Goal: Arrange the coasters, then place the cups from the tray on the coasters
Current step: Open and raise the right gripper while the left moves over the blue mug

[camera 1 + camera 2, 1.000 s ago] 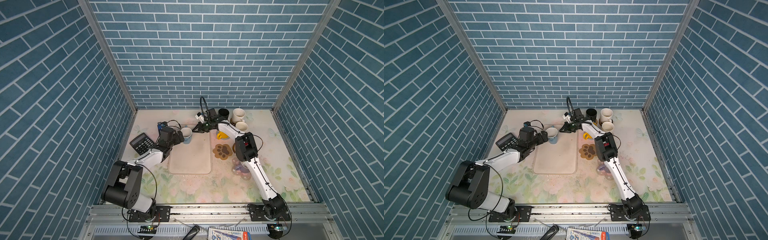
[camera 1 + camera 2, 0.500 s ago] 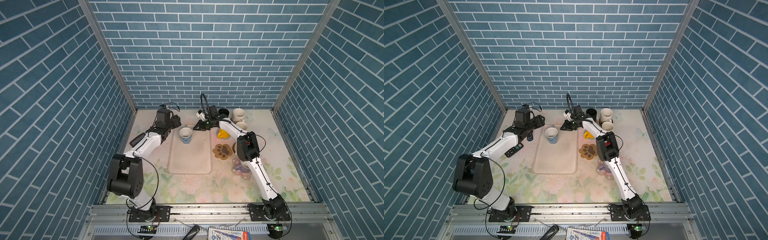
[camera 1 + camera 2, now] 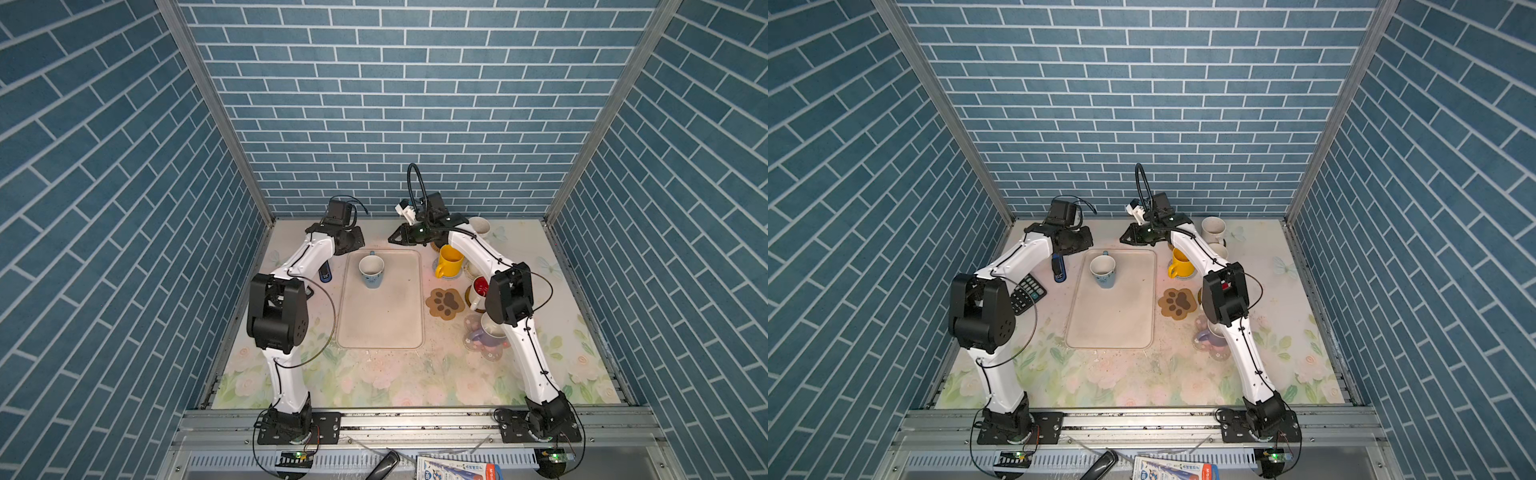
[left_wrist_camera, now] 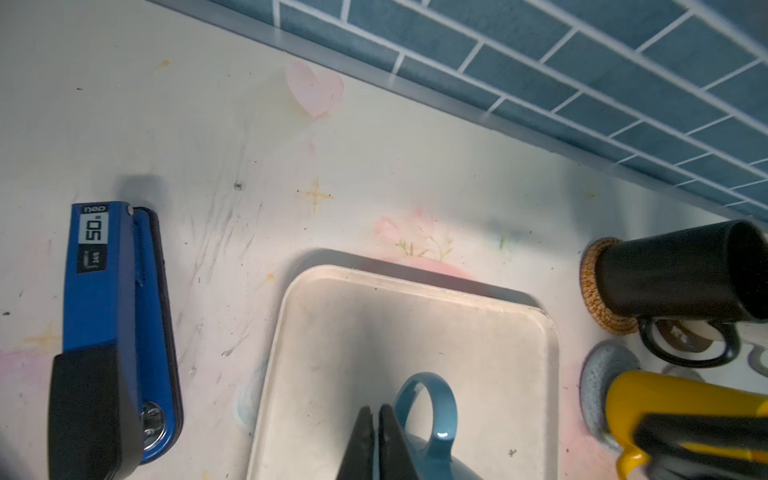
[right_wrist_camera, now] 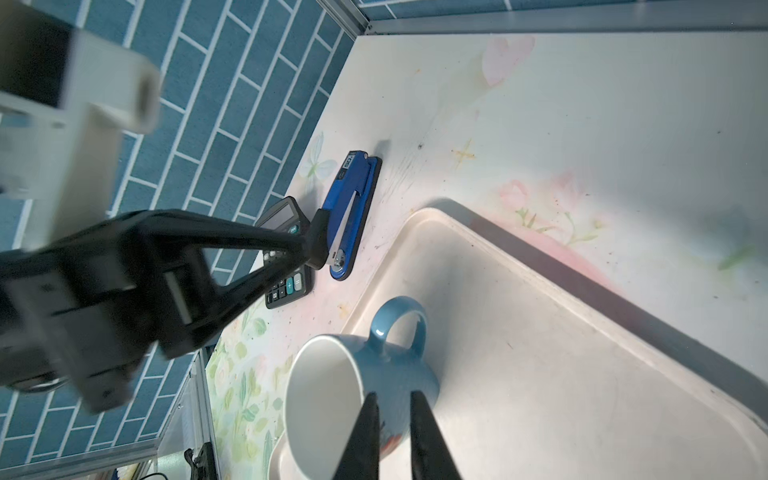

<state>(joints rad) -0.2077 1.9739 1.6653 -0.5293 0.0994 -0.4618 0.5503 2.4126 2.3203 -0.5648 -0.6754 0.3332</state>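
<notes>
Nearly finished, by the look of it. Only 1 left to move: light blue cup (image 3: 371, 270), upright at the far end of the tray (image 3: 380, 324), handle (image 4: 428, 378) toward the back wall.

Already seated off the tray's right edge: yellow cup (image 3: 449, 258) on pale blue coaster (image 4: 598, 374), black cup (image 4: 673, 278) on woven tan coaster (image 4: 590, 286), lavender-grey cup (image 3: 486, 334) on pink flower coaster (image 3: 492, 353). Also there: red-inside cup (image 3: 479, 286) and white cup (image 3: 480, 225), coasters mostly hidden behind the right arm.

Just off that same edge, paw coaster (image 3: 445, 302), bare, probably the last cup's spot.

Left end effector (image 4: 376, 415) over the tray's far end, pressed together on nothing, just beside the handle. Right end effector (image 5: 392, 399) above the cup, slightly parted, pinching nothing.

Off the tray's left edge, blue stapler (image 3: 326, 272) and calculator (image 3: 1027, 291) on the counter, no part of the job.
</notes>
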